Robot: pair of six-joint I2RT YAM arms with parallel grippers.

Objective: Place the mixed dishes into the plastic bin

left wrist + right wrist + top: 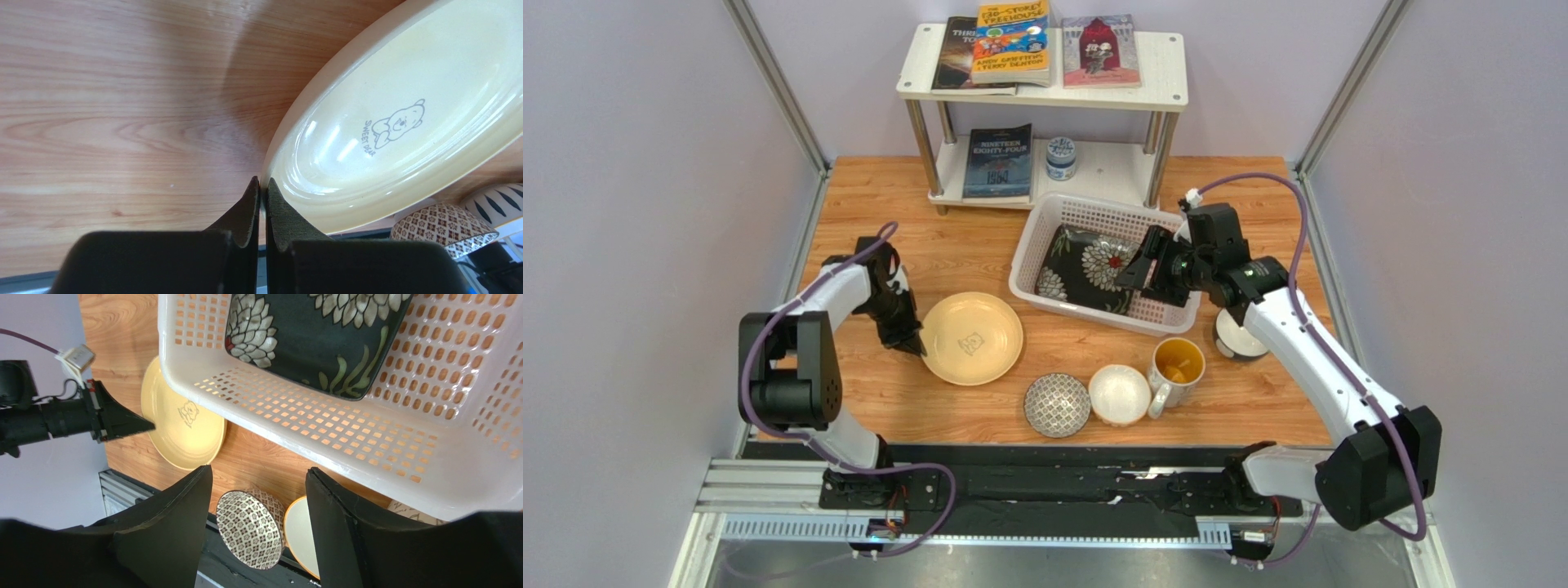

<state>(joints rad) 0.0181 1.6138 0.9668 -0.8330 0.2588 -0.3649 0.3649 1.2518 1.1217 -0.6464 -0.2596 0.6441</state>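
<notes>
My left hand [913,343] was down at the left edge of the round yellow plate [972,338], its fingers pressed together right at the rim. The plate was tilted, its edge raised off the counter [891,221], and that thin edge was the only place to take hold. From the wrist view I could not tell whether the rim was actually caught between the tips or lay just beside them. My right hand [258,478] hung over the near right side of the plastic bin [1100,211] with fingers spread and nothing between them. The black square floral plate [1090,267] lay tilted inside the bin, leaning against its left wall. That looked to me like one dish delivered. Near the front of the counter waited the grey-patterned bowl [1058,404], the white bowl [1120,395] and the mug [1176,365], side by side. A black-and-white bowl [1241,337] sat partly hidden under my right arm. I judged the yellow plate to be next.
</notes>
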